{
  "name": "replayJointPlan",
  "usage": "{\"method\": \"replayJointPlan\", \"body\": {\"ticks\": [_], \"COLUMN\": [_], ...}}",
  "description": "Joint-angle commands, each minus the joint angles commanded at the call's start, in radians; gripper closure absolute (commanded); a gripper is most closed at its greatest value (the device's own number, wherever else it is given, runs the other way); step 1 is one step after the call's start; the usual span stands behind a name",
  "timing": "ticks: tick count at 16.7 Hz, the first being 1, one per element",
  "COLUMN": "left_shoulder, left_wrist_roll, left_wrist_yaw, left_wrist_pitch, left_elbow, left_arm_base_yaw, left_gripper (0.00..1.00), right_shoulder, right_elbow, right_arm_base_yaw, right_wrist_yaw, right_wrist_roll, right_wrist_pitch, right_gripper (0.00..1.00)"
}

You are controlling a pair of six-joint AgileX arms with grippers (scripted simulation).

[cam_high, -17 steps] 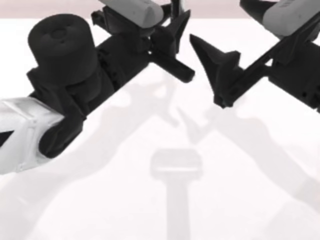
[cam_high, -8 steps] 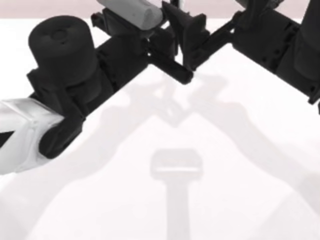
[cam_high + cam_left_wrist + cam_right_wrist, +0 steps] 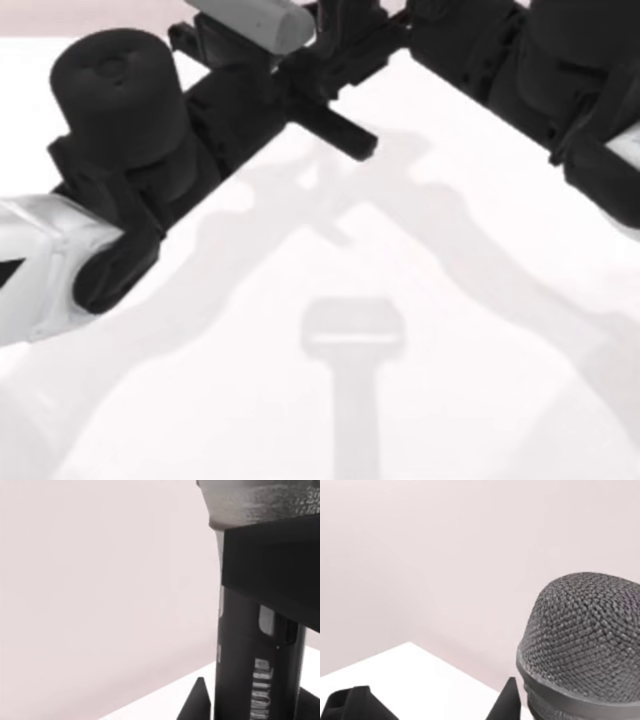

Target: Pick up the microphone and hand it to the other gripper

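The microphone (image 3: 252,670), likely light, stiff and smooth-handled, stands clamped between the left gripper (image 3: 335,70) fingers, while the right gripper (image 3: 385,40) crowds its mesh head, fingers probably apart; take the handle.

Grey woven-mesh head on the microphone (image 3: 580,645), black handle; white table (image 3: 400,330).

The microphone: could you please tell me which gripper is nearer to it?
Left. The left gripper clamps the microphone by its handle; the right gripper hovers open, close beside its mesh head.
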Motion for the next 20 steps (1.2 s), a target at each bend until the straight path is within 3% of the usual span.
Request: {"method": "replayJointPlan", "body": {"ticks": [1, 14, 20], "left_shoulder": [0.000, 0.000, 0.000], "left_wrist_roll": [0.000, 0.000, 0.000], "left_wrist_yaw": [0.000, 0.000, 0.000], "left_wrist_pitch": [0.000, 0.000, 0.000], "left_elbow": [0.000, 0.000, 0.000], "left_arm_base_yaw": [0.000, 0.000, 0.000], "left_gripper": [1.00, 1.00, 1.00], "right_shoulder": [0.000, 0.000, 0.000], "right_elbow": [0.000, 0.000, 0.000], "right_arm_base_yaw": [0.000, 0.000, 0.000], "right_wrist_yaw": [0.000, 0.000, 0.000], "right_wrist_roll": [0.000, 0.000, 0.000], "right_wrist_pitch": [0.000, 0.000, 0.000], "right_gripper": [0.00, 0.98, 1.00]}}
